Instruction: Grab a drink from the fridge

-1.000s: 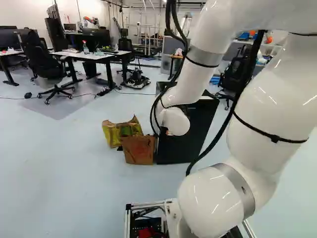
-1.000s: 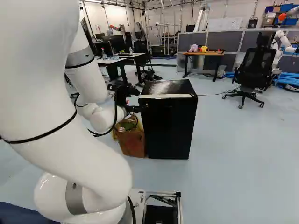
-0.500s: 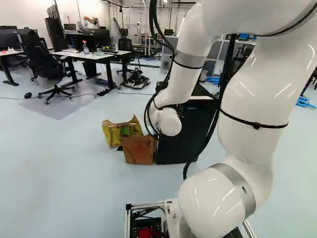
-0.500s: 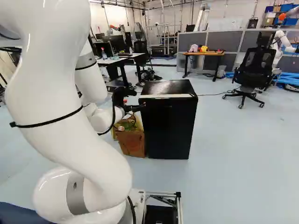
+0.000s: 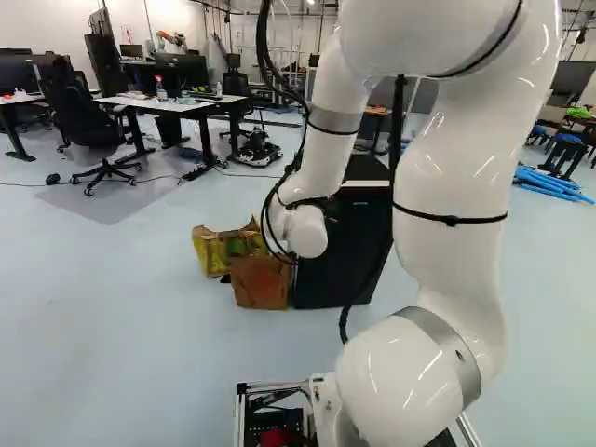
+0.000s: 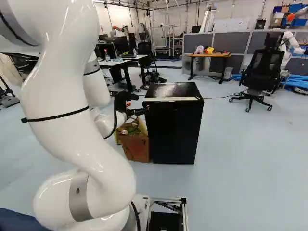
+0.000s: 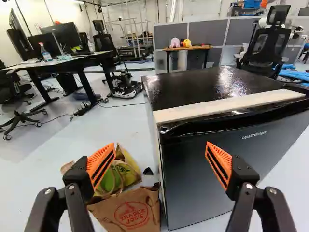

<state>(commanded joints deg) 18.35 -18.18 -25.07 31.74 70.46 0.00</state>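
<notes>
The black fridge (image 7: 207, 87) is just ahead with its door (image 7: 212, 169) shut (the drink must be inside, I can't see it), so I should go slowly and hook the door's side without shoving it. My arm (image 6: 60, 96) goes up, then bends down, the gripper (image 7: 161, 145) near that side, fingers (image 7: 102, 163) wide open.

The arm (image 5: 452, 172) is cut off by the top edges of both base views. In the left one it hides the tool (image 6: 144, 110) and part of the fridge (image 7: 203, 87), whose inside is hidden by its door (image 7: 217, 179). The wrist view's edges crop the fridge and the brown bag (image 7: 128, 215), which partly covers the yellow bag (image 7: 129, 166).
</notes>
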